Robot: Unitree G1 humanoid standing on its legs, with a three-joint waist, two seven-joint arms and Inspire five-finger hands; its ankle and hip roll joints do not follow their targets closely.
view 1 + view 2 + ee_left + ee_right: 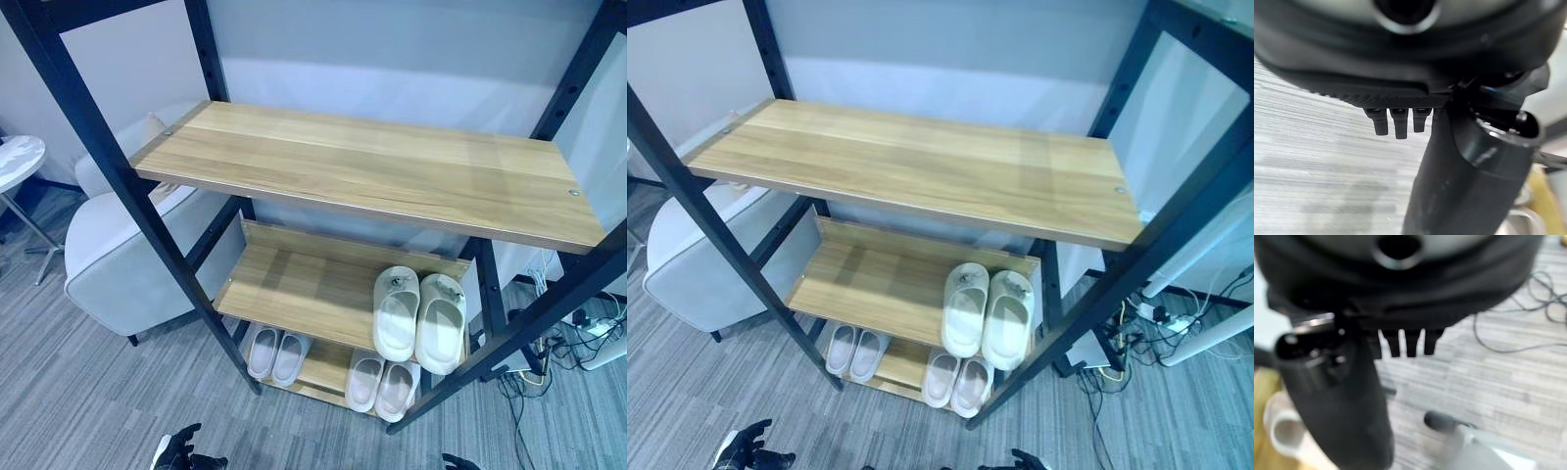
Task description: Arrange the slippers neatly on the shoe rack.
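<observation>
While both hands hang low and hold nothing, the shoe rack (372,176) stands ahead of the fingers. Slipper pair (419,315) lies on the middle shelf, long axes front-to-back, nearer the right hand (1024,460). Left hand (181,448): fingers relaxed. Grey carpet (88,392) surrounds.

even, bright light from above; the top shelf (372,166) shades the middle shelf (294,289). both wrist views are blurred, floor (1312,161) out of focus.
</observation>
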